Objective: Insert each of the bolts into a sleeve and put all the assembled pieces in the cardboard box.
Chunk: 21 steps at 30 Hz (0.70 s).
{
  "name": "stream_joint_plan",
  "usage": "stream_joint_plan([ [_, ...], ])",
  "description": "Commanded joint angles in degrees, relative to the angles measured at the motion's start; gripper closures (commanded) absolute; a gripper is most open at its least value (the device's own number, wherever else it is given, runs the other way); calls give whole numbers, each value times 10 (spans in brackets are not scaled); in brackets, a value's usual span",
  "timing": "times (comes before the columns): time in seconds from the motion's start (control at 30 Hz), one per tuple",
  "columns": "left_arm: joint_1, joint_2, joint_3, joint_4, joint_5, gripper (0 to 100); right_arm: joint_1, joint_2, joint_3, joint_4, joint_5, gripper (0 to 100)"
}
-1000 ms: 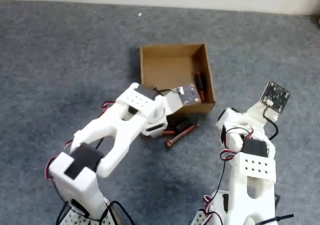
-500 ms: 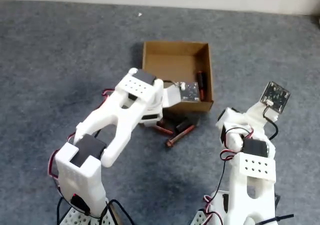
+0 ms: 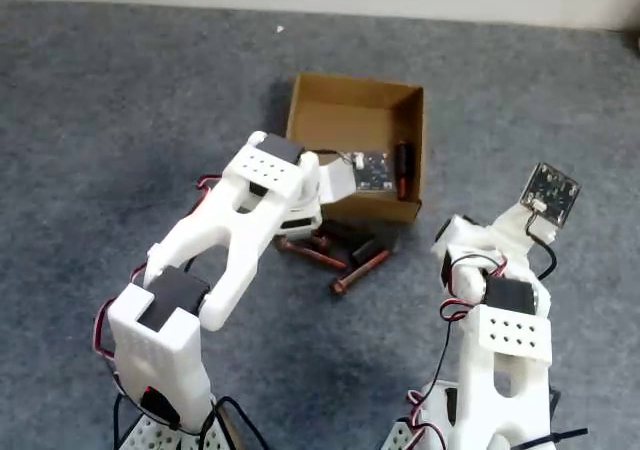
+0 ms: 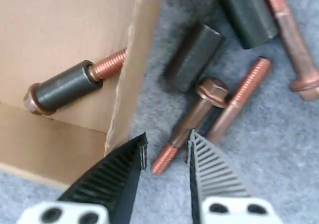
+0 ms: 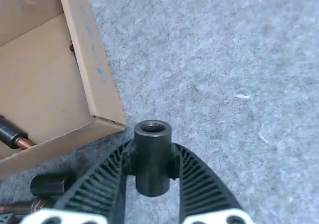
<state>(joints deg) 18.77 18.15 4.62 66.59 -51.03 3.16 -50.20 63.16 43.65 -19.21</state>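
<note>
My left gripper (image 4: 167, 140) hangs open just outside the cardboard box (image 4: 134, 69). The threaded tip of a copper bolt (image 4: 192, 117) lies on the carpet between its fingers. A second bolt (image 4: 237, 100) lies alongside, a third (image 4: 291, 35) farther off, with two loose dark sleeves (image 4: 193, 57) (image 4: 246, 10) among them. Two assembled bolts and sleeves lie inside the box (image 3: 350, 120). My right gripper (image 5: 152, 157) is shut on an upright dark sleeve (image 5: 152, 134), held above the carpet near the box's corner (image 5: 107, 119).
Grey carpet covers the whole table. The loose bolts (image 3: 360, 270) and sleeves (image 3: 345, 235) are clustered between the box's near wall and the two arms. Another sleeve (image 5: 50, 184) lies near my right gripper. Open carpet lies left of and beyond the box.
My left arm has swung toward the far side and the box has slid and turned slightly away from the arms, uncovering a bolt on the carpet. The right arm has kept still.
</note>
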Motion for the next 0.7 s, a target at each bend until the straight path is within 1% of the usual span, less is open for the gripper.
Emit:
stream_joint_plan([
  [0.0,16,-4,7,-33,-2,856,-7,-16,-5,-16,-2,994],
  [0.17,44,-5,35,-31,-2,856,-7,-16,5,-16,-1,994],
  [0.5,48,-1,36,-32,-1,856,-7,-16,7,-16,-1,994],
  [0.67,49,56,6,-27,-2,859,-7,-16,7,-16,-1,994],
])
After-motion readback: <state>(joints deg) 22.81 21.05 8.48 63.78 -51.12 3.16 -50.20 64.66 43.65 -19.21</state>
